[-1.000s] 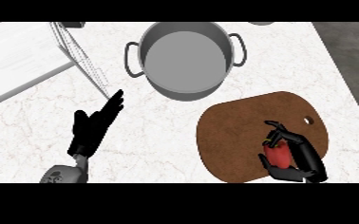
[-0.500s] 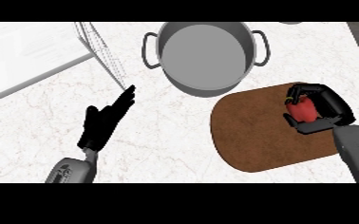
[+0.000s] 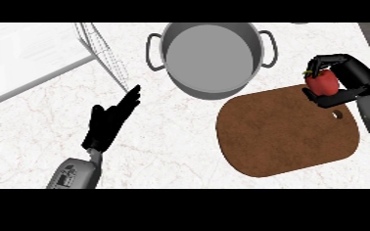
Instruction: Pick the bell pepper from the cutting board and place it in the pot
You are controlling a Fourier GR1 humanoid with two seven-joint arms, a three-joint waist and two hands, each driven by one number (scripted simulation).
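The right hand (image 3: 341,78) curls round the red bell pepper (image 3: 322,82), held just right of the pot (image 3: 210,58), over the far corner of the cutting board (image 3: 289,132). The pot shows nothing inside; the coming move likely runs leftward over its rim. The left hand (image 3: 110,122) rests open on the counter (image 3: 166,142), left of the pot.

Lighting: bright, even, from above. White counter (image 3: 180,142) nearly washed out at far left. No marked shadows. Pot (image 3: 211,58) interior flat grey, without glare.
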